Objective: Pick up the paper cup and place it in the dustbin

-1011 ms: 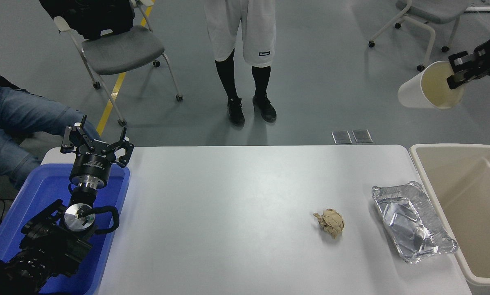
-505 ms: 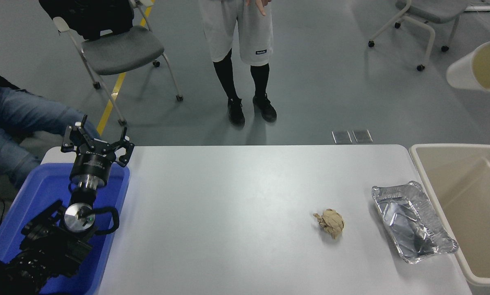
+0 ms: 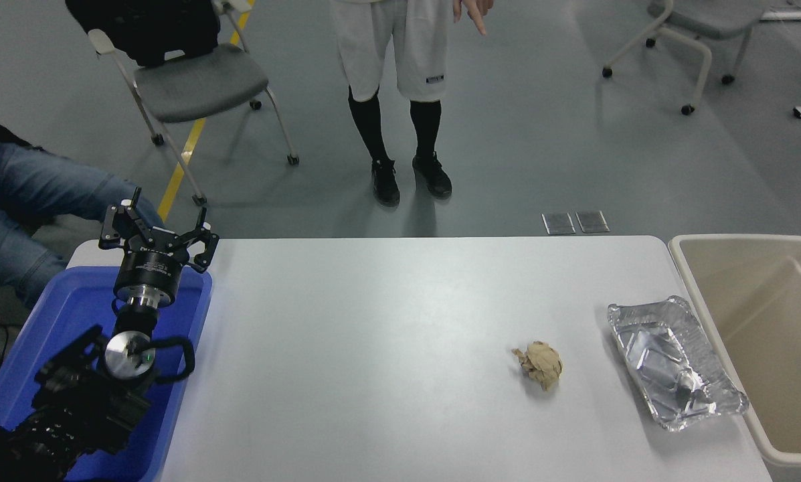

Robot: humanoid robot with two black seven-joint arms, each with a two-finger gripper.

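The paper cup is out of view. The right arm and its gripper are out of view too. The beige dustbin [image 3: 686, 268] stands at the table's right end, its inside bare as far as I can see. My left gripper [image 3: 156, 227] is parked at the lower left above the blue tray [image 3: 45, 321], fingers spread open and empty.
A crumpled brown paper ball [image 3: 539, 365] lies right of the table's middle. A crinkled silver foil tray [image 3: 674, 361] lies beside the dustbin. A person stands at the far side [image 3: 400, 60], another sits at the left [image 3: 32, 194]. Chairs stand behind.
The right gripper, holding the paper cup up at the right edge, moved up and right and has left the picture with the cup. The left arm has not moved.
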